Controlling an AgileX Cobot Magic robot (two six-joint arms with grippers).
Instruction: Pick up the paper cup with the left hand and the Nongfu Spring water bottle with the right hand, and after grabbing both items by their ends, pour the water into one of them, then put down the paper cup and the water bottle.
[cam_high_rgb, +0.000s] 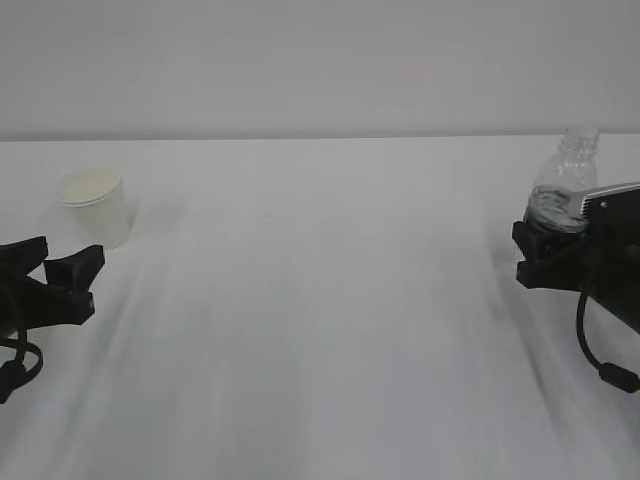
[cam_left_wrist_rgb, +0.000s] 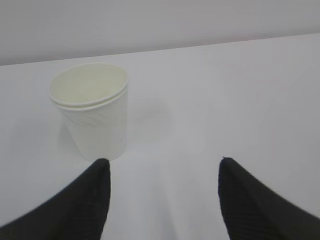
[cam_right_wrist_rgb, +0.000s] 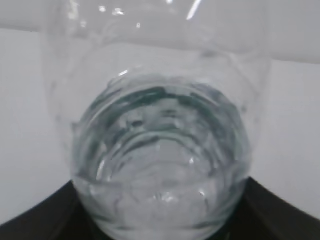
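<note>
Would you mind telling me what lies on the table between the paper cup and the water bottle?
Nothing: in the exterior view the table is bare between the paper cup and the water bottle.

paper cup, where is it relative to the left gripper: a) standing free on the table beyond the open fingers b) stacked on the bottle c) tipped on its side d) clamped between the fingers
a, the paper cup stands upright on the table beyond the open left gripper, its fingers not around it.

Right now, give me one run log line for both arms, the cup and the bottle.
left hand: open, short of paper cup | right hand: gripping Nongfu Spring water bottle | cup: upright on table
</note>
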